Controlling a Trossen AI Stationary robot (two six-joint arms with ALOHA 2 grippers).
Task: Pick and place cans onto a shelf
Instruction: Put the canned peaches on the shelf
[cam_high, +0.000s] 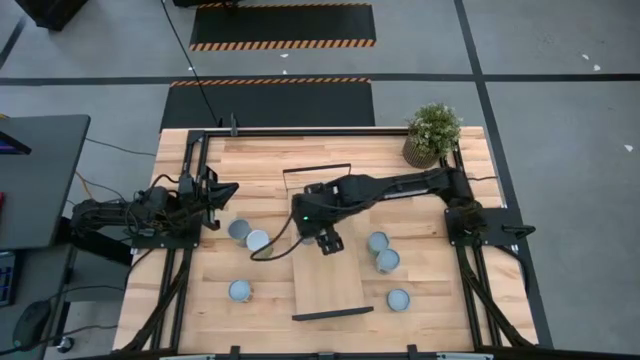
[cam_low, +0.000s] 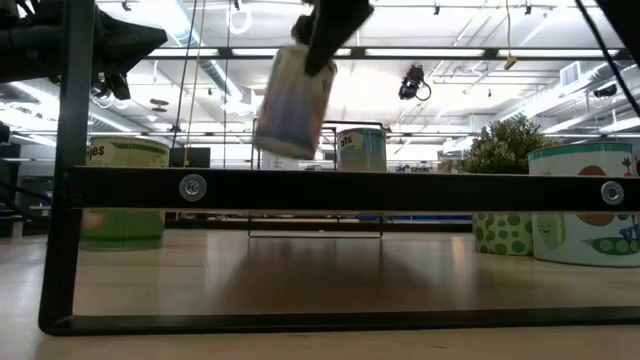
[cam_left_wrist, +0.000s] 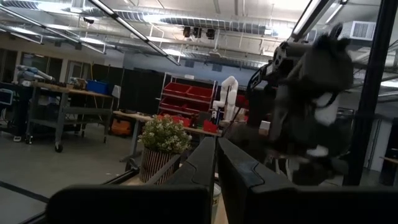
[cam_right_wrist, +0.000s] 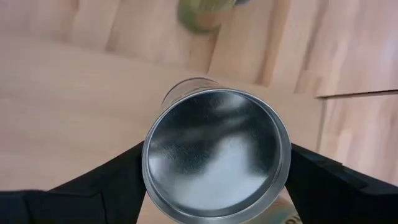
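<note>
My right gripper (cam_high: 328, 243) reaches from the table's right and is shut on a can (cam_right_wrist: 216, 163) with a shiny round top, over the left part of the shelf (cam_high: 335, 285). The shelf is a long light-wood board with black end frames (cam_low: 330, 188). In the low view the can (cam_low: 295, 100) hangs high above the board. Two cans (cam_high: 238, 229) (cam_high: 257, 241) stand left of the shelf, another (cam_high: 240, 291) nearer the front. Three cans (cam_high: 377, 241) (cam_high: 387, 261) (cam_high: 398, 299) stand right of it. My left gripper (cam_high: 226, 190) waits shut at the left, holding nothing. My right gripper pinches the can's side wall (cam_right_wrist: 148, 171) just under its top rim between its two fingers (cam_right_wrist: 112, 183), one on each side. The fingers come from above, pointing down. The can is lifted clear of the shelf and hangs tilted below the fingers (cam_low: 335, 25).
A potted plant (cam_high: 432, 133) stands at the table's far right corner. Black rails (cam_high: 190, 180) run along both sides of the table. The low view shows labelled cans at the left (cam_low: 120, 190) and the right (cam_low: 585, 205) of the shelf.
</note>
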